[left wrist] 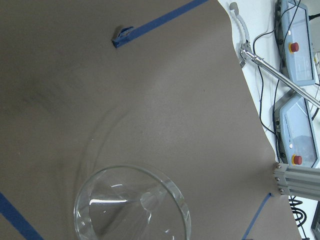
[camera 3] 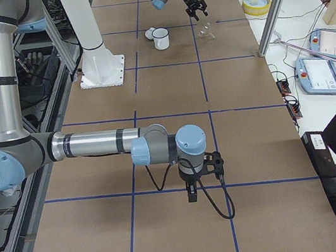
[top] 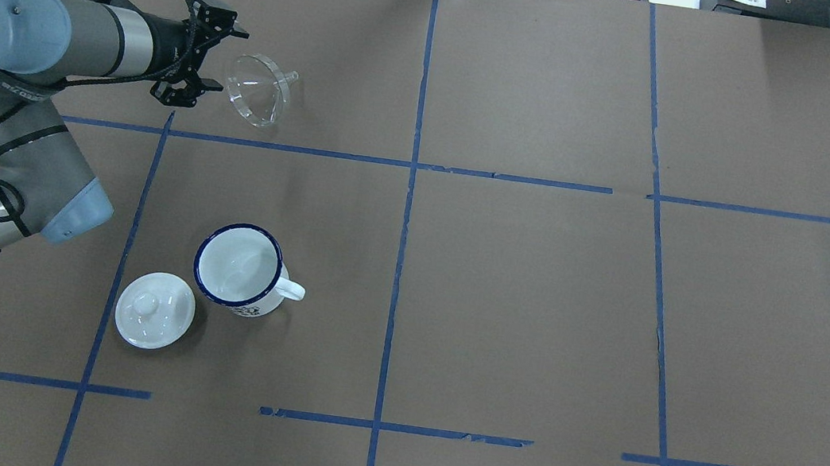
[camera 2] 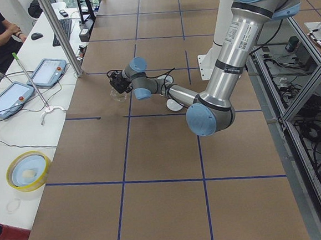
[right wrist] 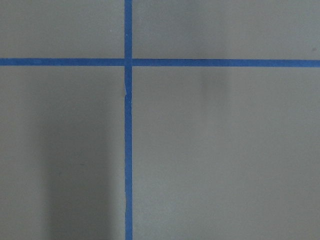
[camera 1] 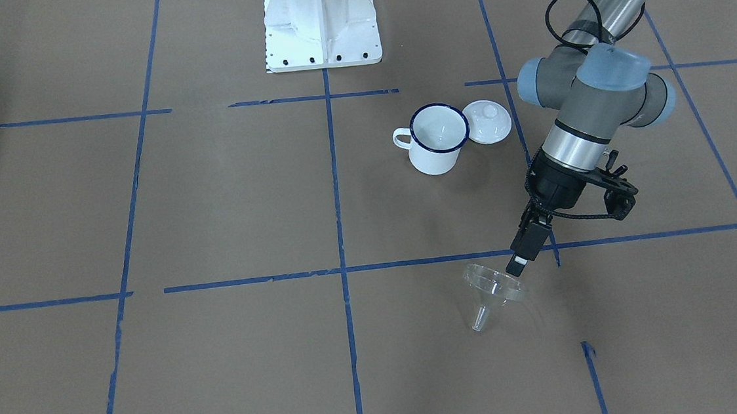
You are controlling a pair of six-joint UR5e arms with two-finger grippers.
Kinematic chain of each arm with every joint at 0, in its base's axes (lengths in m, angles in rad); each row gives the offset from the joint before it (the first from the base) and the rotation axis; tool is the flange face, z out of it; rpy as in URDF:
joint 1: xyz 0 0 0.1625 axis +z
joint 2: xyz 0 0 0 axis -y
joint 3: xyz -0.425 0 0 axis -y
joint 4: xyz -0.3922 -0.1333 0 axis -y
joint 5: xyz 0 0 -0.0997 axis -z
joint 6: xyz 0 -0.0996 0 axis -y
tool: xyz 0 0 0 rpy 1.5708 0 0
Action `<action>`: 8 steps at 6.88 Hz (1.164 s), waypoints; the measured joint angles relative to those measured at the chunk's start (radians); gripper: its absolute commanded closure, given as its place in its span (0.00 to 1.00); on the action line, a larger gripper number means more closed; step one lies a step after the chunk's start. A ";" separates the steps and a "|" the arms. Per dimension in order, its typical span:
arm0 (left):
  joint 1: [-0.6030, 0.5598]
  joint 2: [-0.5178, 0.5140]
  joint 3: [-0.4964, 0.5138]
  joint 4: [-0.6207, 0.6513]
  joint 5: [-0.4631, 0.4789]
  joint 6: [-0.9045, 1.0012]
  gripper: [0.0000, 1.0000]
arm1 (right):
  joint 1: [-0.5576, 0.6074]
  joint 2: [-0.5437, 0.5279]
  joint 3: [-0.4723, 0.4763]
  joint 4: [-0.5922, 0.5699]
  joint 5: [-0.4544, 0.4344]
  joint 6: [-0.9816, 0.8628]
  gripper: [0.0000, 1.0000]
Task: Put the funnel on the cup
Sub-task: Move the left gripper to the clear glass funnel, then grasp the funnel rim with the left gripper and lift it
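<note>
Black fingers of the left gripper (camera 1: pixel 518 265) reach for the rim of the clear funnel (top: pixel 260 90), far out from the robot. Its spout tips away, not straight down. The white enamel mug (top: pixel 238 267) stands mouth up, well apart, back toward the robot. The right gripper (camera 3: pixel 192 194) is far off. It is open.
</note>
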 measured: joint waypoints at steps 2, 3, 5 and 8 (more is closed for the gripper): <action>0.005 -0.025 0.035 -0.009 0.002 0.004 0.35 | 0.000 0.000 0.000 0.000 0.000 0.000 0.00; 0.007 -0.030 0.056 -0.041 0.004 0.006 0.35 | 0.000 0.000 0.000 0.000 0.000 0.000 0.00; 0.012 -0.034 0.101 -0.111 0.029 0.005 0.37 | 0.000 0.000 -0.001 0.000 0.000 0.000 0.00; 0.022 -0.062 0.152 -0.121 0.038 0.005 0.52 | 0.000 0.000 0.000 0.000 0.000 0.000 0.00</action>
